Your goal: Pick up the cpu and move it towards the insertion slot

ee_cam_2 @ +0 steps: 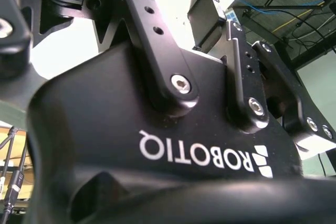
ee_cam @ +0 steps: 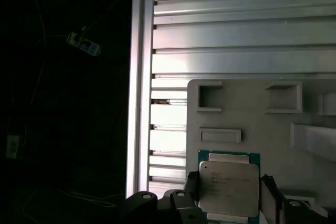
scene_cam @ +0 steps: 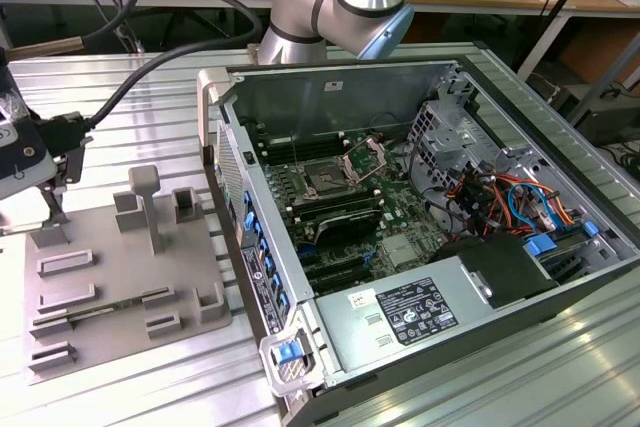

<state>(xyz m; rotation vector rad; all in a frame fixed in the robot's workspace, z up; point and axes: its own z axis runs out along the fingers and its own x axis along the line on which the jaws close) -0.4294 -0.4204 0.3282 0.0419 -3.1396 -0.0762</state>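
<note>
The claw [ee_cam: 230, 182] looks clamped on two opposite edges of the cpu [ee_cam: 229, 190], raised above the grey fixture plate [ee_cam: 273, 129]. Thin, light and stiff, likely fragile underneath, so I'd say an edge hold suits. The case wall [scene_cam: 222, 137] stands between it and the insertion slot [scene_cam: 327, 183]; above looks open.

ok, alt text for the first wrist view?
A small square silvery-topped cpu with a green rim sits right at the black gripper, with a pale grey plastic fixture plate carrying raised rectangular frames behind it. Beyond runs a ribbed aluminium table, with darkness past its edge.
</note>
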